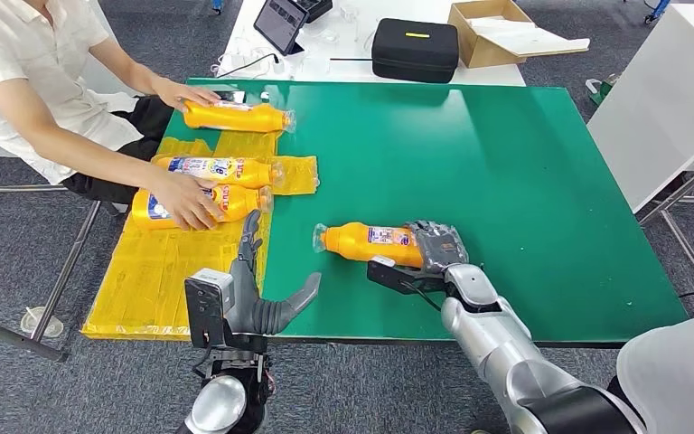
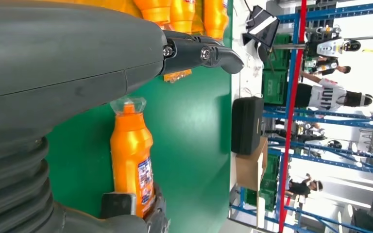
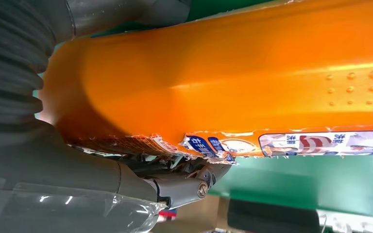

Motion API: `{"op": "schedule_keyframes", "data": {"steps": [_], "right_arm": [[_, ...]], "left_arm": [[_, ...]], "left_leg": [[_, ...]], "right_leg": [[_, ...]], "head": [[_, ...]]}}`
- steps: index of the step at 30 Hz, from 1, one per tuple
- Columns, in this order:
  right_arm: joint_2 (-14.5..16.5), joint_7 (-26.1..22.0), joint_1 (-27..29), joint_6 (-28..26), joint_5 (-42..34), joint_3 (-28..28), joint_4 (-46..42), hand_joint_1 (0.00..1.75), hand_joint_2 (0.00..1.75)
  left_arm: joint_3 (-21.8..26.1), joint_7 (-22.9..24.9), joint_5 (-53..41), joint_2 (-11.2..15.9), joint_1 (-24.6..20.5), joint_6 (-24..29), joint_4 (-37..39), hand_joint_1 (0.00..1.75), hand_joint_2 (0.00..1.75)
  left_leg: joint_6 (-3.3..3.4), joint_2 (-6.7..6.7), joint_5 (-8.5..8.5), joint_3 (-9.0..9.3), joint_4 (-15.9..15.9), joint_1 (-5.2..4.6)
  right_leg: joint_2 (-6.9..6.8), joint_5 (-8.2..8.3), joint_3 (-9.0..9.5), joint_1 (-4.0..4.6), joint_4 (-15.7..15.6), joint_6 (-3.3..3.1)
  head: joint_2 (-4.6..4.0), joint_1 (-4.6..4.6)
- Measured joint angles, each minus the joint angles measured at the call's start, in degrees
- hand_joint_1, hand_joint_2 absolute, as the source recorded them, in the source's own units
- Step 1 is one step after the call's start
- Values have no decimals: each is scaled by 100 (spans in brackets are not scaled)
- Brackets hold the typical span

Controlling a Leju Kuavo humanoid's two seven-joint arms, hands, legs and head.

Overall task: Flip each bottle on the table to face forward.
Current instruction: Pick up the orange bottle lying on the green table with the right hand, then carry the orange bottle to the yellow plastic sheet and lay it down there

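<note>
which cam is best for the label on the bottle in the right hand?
Left wrist view: the bottle lies lengthwise in frame, its label unobstructed. The head view shows the label small, with the right hand gripping the bottle's base. The right wrist view sits too close: the label's torn edge.

Black case (image 1: 415, 49), cardboard box (image 1: 483, 32) — behind green table (image 1: 506, 181).
</note>
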Motion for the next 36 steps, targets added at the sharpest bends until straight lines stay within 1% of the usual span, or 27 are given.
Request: {"op": "schedule_keyframes", "data": {"steps": [2, 7, 10, 13, 18, 26, 29, 32, 36], "right_arm": [[-57, -245, -29, 320, -337, -7, 2, 175, 175], [-182, -1187, -72, 1096, -1607, -271, -2, 175, 175], [-185, -1570, -16, 1316, -2213, -458, -47, 175, 175], [-126, -1828, 152, 1358, -2802, -575, -246, 175, 175], [-6, -1947, 563, 1227, -3481, -571, -846, 175, 175], [60, -1957, 873, 1170, -3619, -525, -1333, 175, 175], [79, -2004, 1033, 1025, -3858, -494, -1558, 175, 175], [127, -1992, 1327, 879, -4147, -335, -2012, 175, 175], [216, -1955, 1596, 848, -4306, 45, -2499, 175, 175]], "left_arm": [[2, 27, 4, -1, 4, -53, -25, 0, 175], [10, 23, 172, -1, 4, -169, -63, 0, 175], [15, 17, 399, -1, 4, -241, -69, 0, 175], [57, 35, 743, -1, 10, -342, -69, 0, 175], [169, 52, 1174, 0, 70, -474, -69, 0, 175], [240, 72, 1246, 1, 118, -504, -69, 0, 175], [268, 153, 1403, 9, 166, -582, -69, 0, 175], [279, 297, 1717, 42, 267, -830, -69, 0, 175], [281, 360, 1960, 64, 315, -1048, -69, 0, 175]], "left_leg": [[0, 1, -1, 4, 0, 0], [0, 8, -12, 27, -1, 0], [-2, 24, -23, 43, -1, 1], [-3, 38, -23, 48, -2, 3], [-5, 44, -21, 43, -2, 5], [-3, 40, -22, 26, -2, 3], [-3, 37, -22, 19, -2, 2], [-3, 37, -22, 3, -2, 2], [-4, 39, -21, -15, -2, 4]], "right_leg": [[0, 0, 5, 1, -3, 0], [4, 0, 26, 3, -8, -1], [23, 1, 35, 4, -9, -2], [33, 1, 36, 7, -8, -3], [35, 1, 31, 8, -6, -3], [34, -1, 20, 4, -6, -1], [34, -1, 17, 4, -6, -1], [34, -1, 1, 5, -5, 0], [34, -2, -20, 7, -4, -1]], "head": [[0, 1], [0, 2], [0, 2], [0, 2], [0, 1], [0, 0], [1, 1], [1, 1], [0, 0]]}}
